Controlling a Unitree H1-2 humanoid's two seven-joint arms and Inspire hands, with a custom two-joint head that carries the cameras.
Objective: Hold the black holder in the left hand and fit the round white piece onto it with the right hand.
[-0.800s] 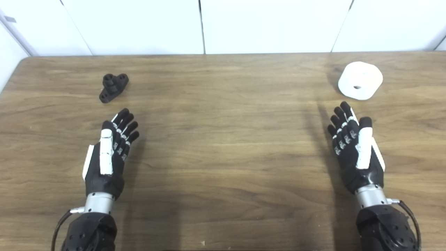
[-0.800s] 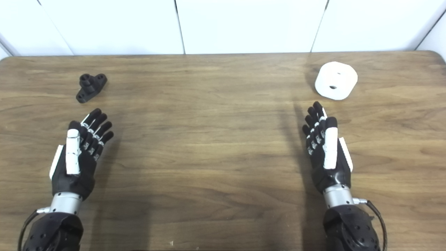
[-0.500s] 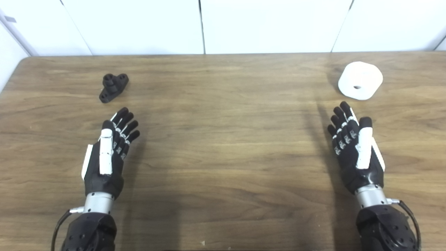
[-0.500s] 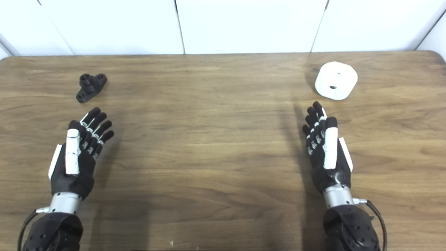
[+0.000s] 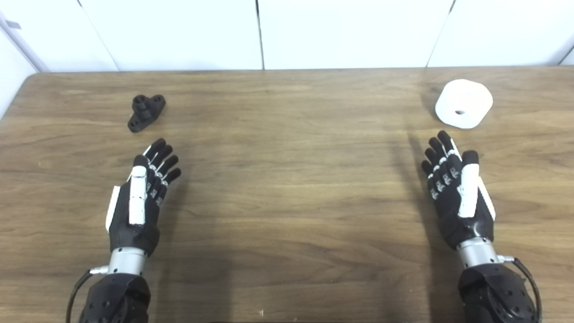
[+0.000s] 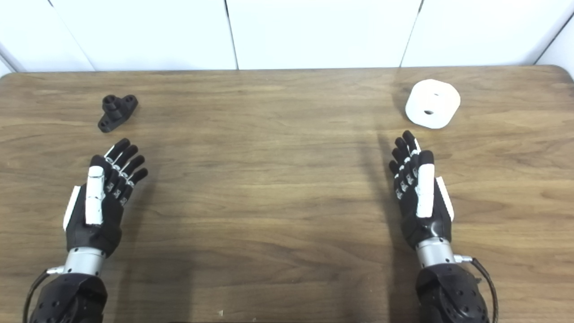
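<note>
Hands, left hand [image 5: 139, 197] and right hand [image 5: 457, 193], spread flat (holding nothing).

Left hand [image 5: 139, 197] open above the table [image 5: 287, 188], fingers [image 5: 162, 158] extended and slightly spread, right hand [image 5: 459, 193] open opposite it, fingers straight and together, both forearms entering from the table's near edge

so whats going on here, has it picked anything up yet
Not yet. Both hands are open and hold nothing. The left hand is out over the wooden table, short of the black holder lying at the far left. The right hand is just short of the round white piece at the far right. Neither part is touched, so the fitting has not begun.
</note>
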